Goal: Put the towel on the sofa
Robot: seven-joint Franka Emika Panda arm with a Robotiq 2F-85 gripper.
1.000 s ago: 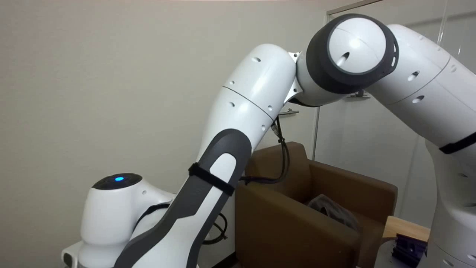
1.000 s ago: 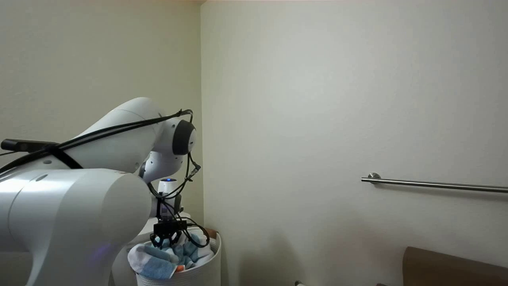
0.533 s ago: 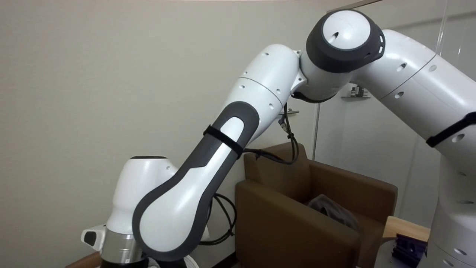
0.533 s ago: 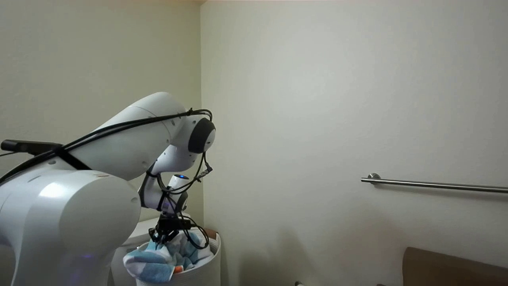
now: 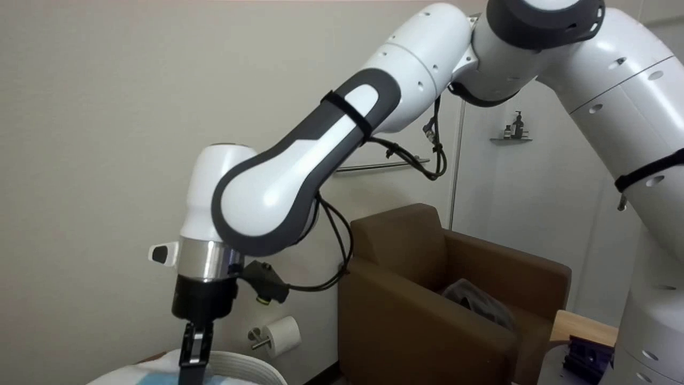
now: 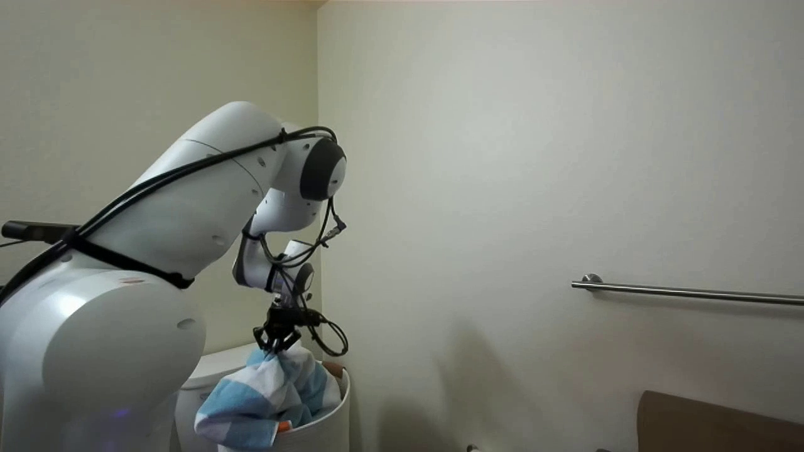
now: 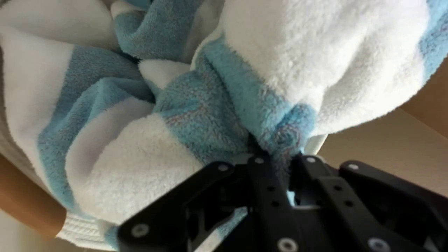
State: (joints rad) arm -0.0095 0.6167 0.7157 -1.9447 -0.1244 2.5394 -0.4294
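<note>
Black two-fingered gripper [image 7: 284, 160], fingers clamped on blue-and-white striped terry towel [image 6: 267, 389]; lower folds draped over white woven basket [image 6: 326, 434] (boxy brown armchair [image 5: 422, 326] apart).

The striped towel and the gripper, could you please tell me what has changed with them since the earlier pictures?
The gripper has risen; its jaws, seemingly apart a second ago, now pinch a fold of the towel, drawing it upward. The rest still lies in and over the basket; the sofa hasn't moved.
</note>
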